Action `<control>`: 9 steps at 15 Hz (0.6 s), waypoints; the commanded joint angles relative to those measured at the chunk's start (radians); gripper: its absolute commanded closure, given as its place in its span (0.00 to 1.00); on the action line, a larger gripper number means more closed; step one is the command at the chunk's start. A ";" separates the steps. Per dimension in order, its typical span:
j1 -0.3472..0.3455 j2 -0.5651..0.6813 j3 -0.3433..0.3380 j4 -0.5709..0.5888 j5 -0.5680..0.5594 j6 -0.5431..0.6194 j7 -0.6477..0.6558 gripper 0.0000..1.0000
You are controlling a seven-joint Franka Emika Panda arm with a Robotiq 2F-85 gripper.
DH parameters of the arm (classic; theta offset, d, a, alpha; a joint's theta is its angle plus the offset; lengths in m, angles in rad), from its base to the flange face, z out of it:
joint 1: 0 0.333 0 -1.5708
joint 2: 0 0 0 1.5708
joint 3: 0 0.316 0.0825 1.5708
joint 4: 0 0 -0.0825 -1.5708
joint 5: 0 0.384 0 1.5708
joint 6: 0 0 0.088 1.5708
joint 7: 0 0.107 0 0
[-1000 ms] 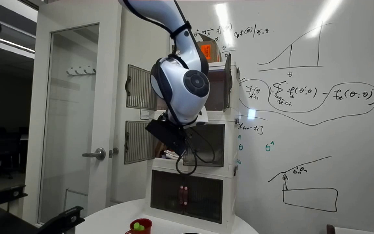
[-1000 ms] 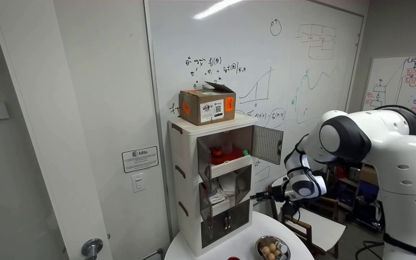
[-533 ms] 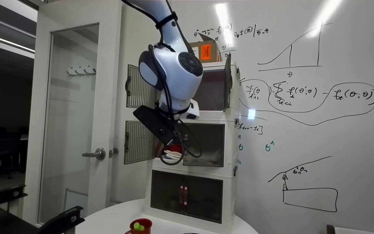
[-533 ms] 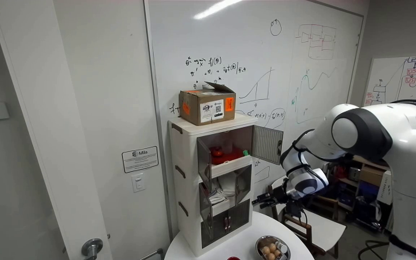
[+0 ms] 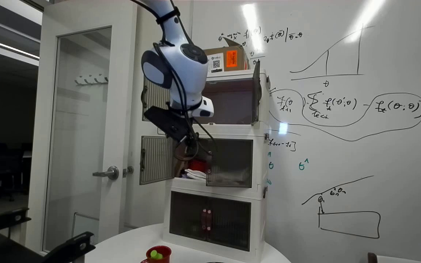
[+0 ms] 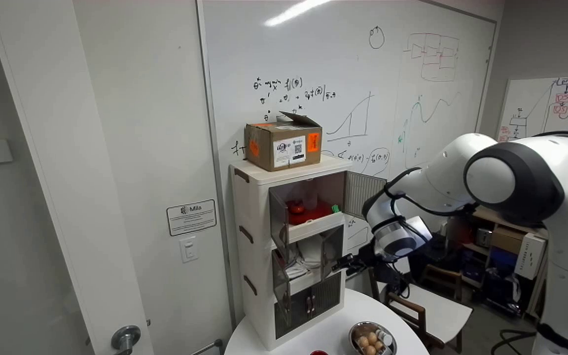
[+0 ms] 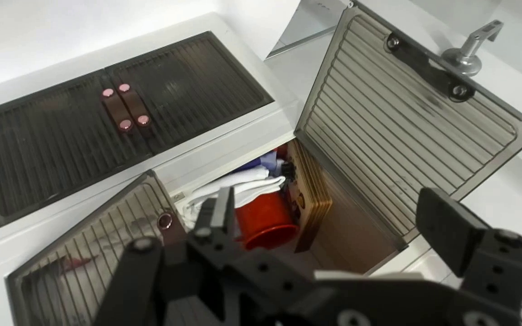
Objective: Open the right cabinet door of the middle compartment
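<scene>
The middle compartment (image 5: 257,168) of the white cabinet holds white cloths and a red container (image 7: 268,222). Its right cabinet door (image 5: 230,162), a grey panel, stands partly open, angled outward in an exterior view (image 6: 332,250). In the wrist view the right door (image 7: 75,258) is at lower left, its handle (image 7: 170,226) partly hidden behind a finger. My gripper (image 7: 329,217) is open and empty, before the opening, with one finger (image 7: 220,213) near the door's handle edge. In an exterior view the gripper (image 6: 343,268) is beside the right door; I cannot tell if they touch.
The matching left door (image 5: 156,160) stands wide open. The top tier's doors are open too; the bottom doors (image 5: 210,221) are shut. A cardboard box (image 6: 284,145) sits on top. A red mug (image 5: 159,252) and a bowl of eggs (image 6: 372,339) stand on the round table.
The arm and gripper have moved up and to the left in one view; elsewhere the gripper dipped, then rose and came closer to the right door. The doors look unmoved.
</scene>
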 commanded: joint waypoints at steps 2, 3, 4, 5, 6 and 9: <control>0.064 0.033 0.037 0.114 -0.010 0.260 0.102 0.00; 0.075 0.049 0.040 0.143 -0.023 0.317 0.115 0.00; 0.085 0.070 0.041 0.181 -0.043 0.370 0.148 0.00; 0.092 0.090 0.041 0.213 -0.061 0.414 0.177 0.00; 0.099 0.114 0.037 0.245 -0.093 0.452 0.216 0.00; 0.116 0.192 0.015 0.313 -0.236 0.505 0.383 0.00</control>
